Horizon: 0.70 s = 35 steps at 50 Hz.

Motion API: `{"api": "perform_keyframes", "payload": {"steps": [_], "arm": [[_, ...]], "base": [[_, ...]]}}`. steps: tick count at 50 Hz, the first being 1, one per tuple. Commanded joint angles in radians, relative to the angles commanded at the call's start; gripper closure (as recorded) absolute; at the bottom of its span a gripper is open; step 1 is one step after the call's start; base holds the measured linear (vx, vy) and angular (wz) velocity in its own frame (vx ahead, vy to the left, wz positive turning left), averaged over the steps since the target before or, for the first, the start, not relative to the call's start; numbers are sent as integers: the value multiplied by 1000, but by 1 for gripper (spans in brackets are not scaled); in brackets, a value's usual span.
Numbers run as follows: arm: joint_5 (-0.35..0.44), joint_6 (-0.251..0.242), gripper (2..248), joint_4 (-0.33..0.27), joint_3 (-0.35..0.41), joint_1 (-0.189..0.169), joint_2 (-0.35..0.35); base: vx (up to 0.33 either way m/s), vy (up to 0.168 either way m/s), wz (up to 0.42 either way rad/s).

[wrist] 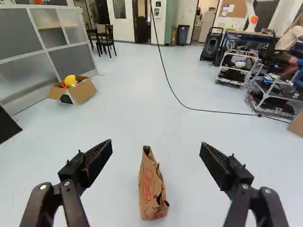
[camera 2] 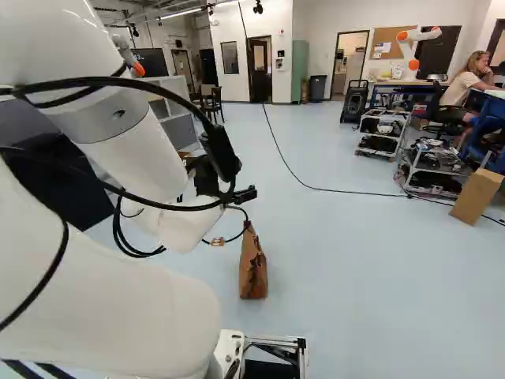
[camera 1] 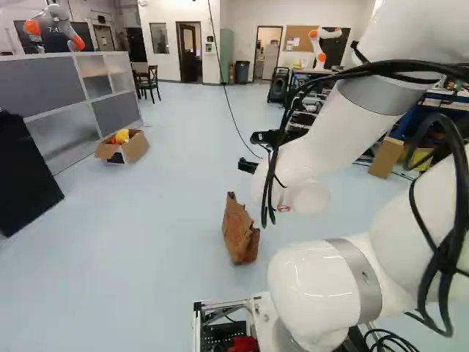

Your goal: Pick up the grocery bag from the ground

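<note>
Standing at the far left of the left base view, a black panel (camera 1: 26, 172) tilts beside a low grey partition (camera 1: 37, 86) with a white frame. Above the partition rises another robot (camera 1: 55, 18), white with orange joints. To the right, at the partition's foot, an open cardboard box (camera 1: 133, 149) sits on the pale blue floor (camera 1: 168, 213), with a yellow object (camera 1: 122, 136) showing at its top. Farther back are dark wooden chairs (camera 1: 150, 82).

Near the middle of the left base view is the task's item: a crumpled brown paper grocery bag (camera 1: 240, 235) with red print. It rests upright on the floor, its top narrowing to a peak. Just to the right, the black gripper (camera 2: 246, 193) hangs from the white arm (camera 1: 319, 143). The wrist view shows its two fingers spread wide, holding nothing. The grocery bag stands ahead of them, roughly midway across the gap and touching neither finger.

Behind, a thin black cable (camera 2: 296, 174) hangs down and then runs along the floor toward the right of the right base view. In that view a dark trash bin (camera 2: 317, 88) stands against the back wall, followed rightward by a black wheeled speaker (camera 2: 355, 101) and metal carts (camera 2: 383, 130) loaded with equipment. At the far right, a tall cardboard piece (camera 2: 476, 196) leans.
</note>
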Motion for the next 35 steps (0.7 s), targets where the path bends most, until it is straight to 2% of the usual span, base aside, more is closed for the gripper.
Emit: {"api": "perform_keyframes", "payload": {"steps": [25,35], "arm": [[0,0,3,0,0,0,0],[0,0,3,0,-39,0,-46]], "base": [[120,1,-7],[33,1,-3]]}}
